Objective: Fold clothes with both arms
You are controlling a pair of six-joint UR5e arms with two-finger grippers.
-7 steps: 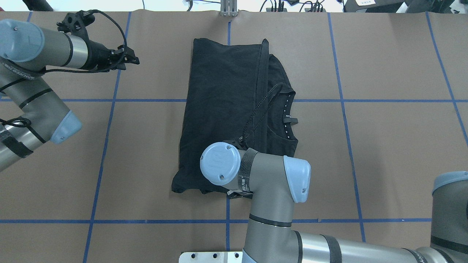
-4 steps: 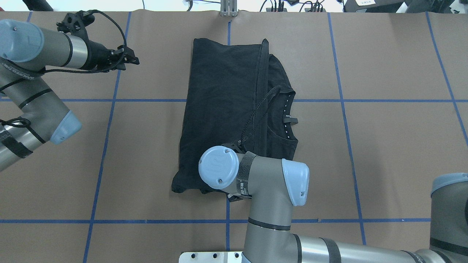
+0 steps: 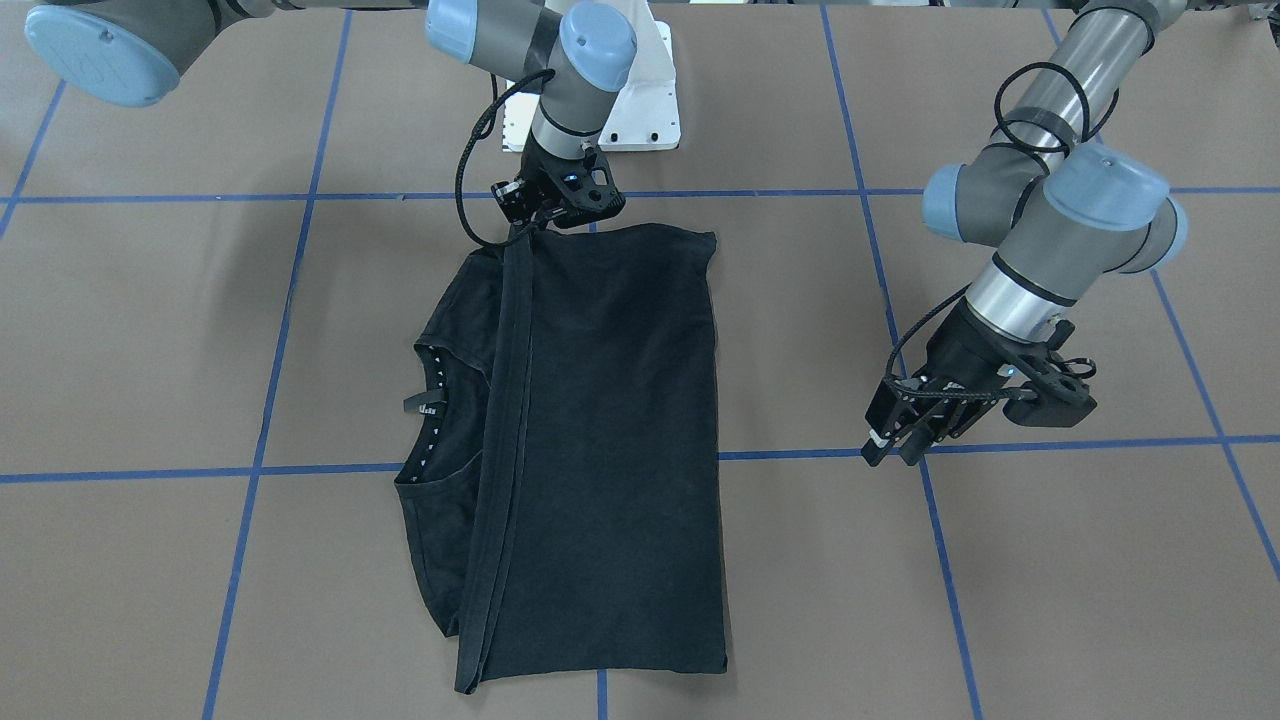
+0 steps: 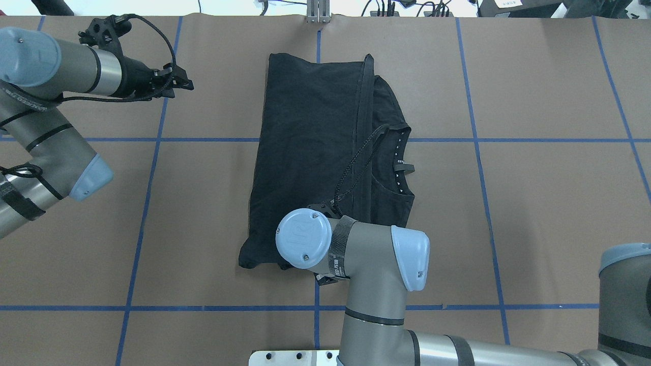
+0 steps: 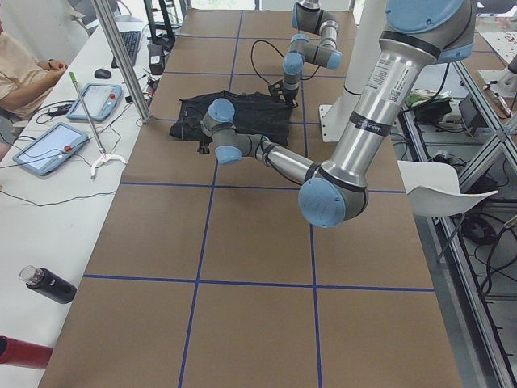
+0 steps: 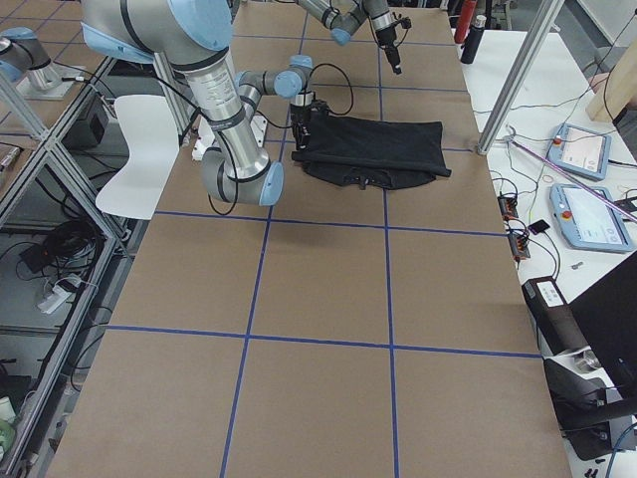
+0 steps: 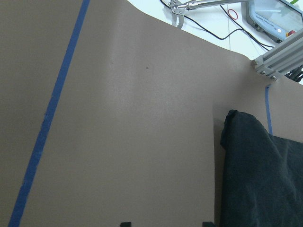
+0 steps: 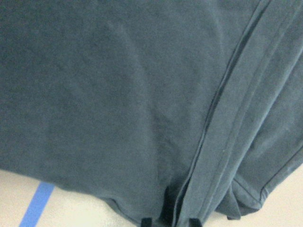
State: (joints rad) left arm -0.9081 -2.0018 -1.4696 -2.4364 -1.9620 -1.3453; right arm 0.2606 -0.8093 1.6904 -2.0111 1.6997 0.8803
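Note:
The black T-shirt [image 4: 305,142] lies folded in the middle of the table, with its collar [image 4: 399,162] towards the right and a hem strip [image 3: 505,400] running along the fold. It also shows in the front-facing view [image 3: 610,430]. My right gripper [image 3: 556,203] is low over the shirt's near edge. In the right wrist view its two fingertips [image 8: 146,221] stand partly apart, astride the hem seam [image 8: 213,118]. The overhead view hides this gripper under its wrist. My left gripper [image 4: 182,83] is open and empty over bare table, left of the shirt [image 7: 260,175].
Blue tape lines [image 4: 152,140] divide the brown table cover. The white pedestal base [image 3: 640,110] sits just behind the right gripper. A metal post [image 4: 318,12] stands at the far edge. Tablets [image 5: 48,145] and bottles [image 5: 48,284] lie on a side bench.
The right arm's wrist has shifted slightly towards the robot. The shirt and the left arm have not moved.

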